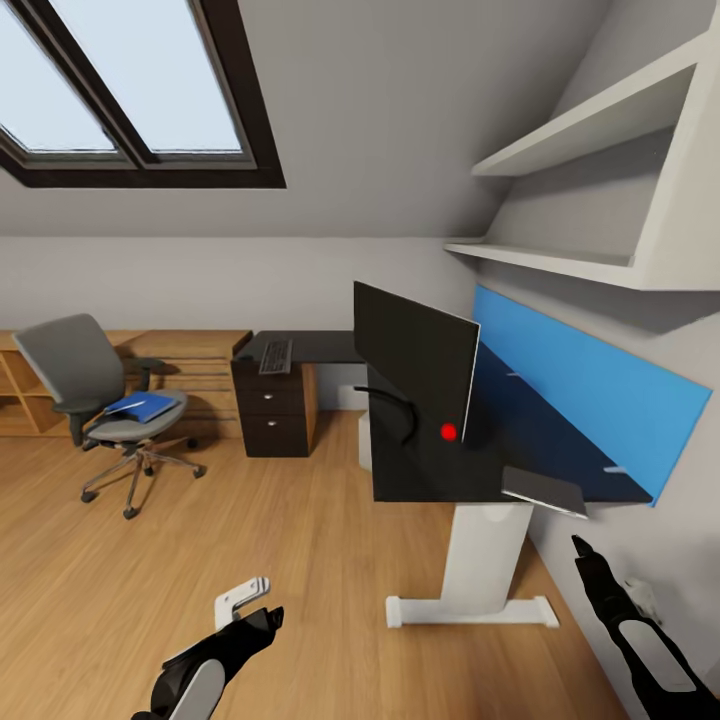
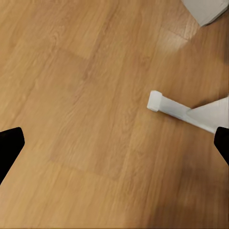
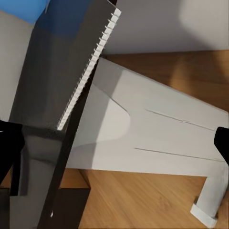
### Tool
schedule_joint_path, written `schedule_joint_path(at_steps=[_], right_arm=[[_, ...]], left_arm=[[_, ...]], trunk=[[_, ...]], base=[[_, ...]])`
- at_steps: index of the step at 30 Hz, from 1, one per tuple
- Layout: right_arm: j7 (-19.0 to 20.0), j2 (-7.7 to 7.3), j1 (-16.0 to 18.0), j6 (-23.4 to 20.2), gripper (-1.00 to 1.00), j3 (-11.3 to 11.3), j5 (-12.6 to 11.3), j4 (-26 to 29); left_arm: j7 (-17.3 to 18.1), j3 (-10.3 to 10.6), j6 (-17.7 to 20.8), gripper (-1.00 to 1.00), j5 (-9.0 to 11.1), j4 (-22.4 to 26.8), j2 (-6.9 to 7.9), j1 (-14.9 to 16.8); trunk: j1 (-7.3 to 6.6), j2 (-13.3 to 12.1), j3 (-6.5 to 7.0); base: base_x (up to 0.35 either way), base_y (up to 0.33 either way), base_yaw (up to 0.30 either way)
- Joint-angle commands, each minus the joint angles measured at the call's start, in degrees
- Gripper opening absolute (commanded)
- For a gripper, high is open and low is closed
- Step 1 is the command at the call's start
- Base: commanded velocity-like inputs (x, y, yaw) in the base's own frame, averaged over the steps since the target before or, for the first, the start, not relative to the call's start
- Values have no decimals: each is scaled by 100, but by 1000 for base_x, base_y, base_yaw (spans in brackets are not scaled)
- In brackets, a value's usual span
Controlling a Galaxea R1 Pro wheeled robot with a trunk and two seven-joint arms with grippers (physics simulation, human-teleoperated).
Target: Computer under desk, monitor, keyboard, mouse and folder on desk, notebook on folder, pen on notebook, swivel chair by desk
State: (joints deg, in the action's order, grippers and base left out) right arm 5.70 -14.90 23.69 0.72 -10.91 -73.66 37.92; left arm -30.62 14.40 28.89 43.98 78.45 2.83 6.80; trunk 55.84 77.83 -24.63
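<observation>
**Robot Stands by the Black Desk**

While the robot faces the room from the wood floor (image 1: 200, 560), the long black desk (image 1: 430, 480) stands along the right wall on a white leg (image 1: 485, 565); the far part of the desk has drawers (image 1: 268, 415) with silver knobs. On the near part stands the monitor (image 1: 415, 365), a wide thin black screen seen from the front, with its curved black foot (image 1: 395, 405) beside it; a bright red dot (image 1: 449, 432) sits near the bottom of the screen. The notebook (image 1: 545, 490), thin and grey, lies at the near right corner of the desk and pokes a little over the edge. The keyboard (image 1: 276, 356) lies on the far part of the desk, well apart from the monitor. A blue wall panel (image 1: 600, 400) runs behind the desk, and white shelves (image 1: 590, 190) hang above it.

The swivel chair (image 1: 95, 395) stands at the left, away from the desk; the blue folder (image 1: 142, 407) lies flat on its seat.

The left gripper (image 1: 262, 612) hangs low over the floor, with its fingers spread and nothing between them; the right gripper (image 1: 582, 548) hangs just below the notebook corner, and one cannot tell if it is spread or closed from the head view; in the right wrist view its two finger tips (image 3: 9, 148) sit far apart at the edges, with nothing held, near the desk's dark edge (image 3: 62, 119).
</observation>
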Motion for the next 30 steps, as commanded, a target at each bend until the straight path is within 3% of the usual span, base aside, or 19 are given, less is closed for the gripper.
schedule_joint_path(at_steps=[1, 11, 30], right_arm=[[28, -1, 4, 8, 100, 1, -60, -4], [28, -1, 4, 7, 100, 1, -60, -4], [19, -3, 4, 7, 100, 1, -54, -4]], left_arm=[[-59, 15, -1, 100, 57, 5, 6, 5], [-58, 18, -6, 100, 58, -6, 7, 5], [-58, 42, -4, 100, 53, -143, -11, 5]], trunk=[[3, 3, -6], [3, 3, -6], [3, 3, -6]], base=[[286, 0, 0], [230, 0, 0], [47, 0, 0]])
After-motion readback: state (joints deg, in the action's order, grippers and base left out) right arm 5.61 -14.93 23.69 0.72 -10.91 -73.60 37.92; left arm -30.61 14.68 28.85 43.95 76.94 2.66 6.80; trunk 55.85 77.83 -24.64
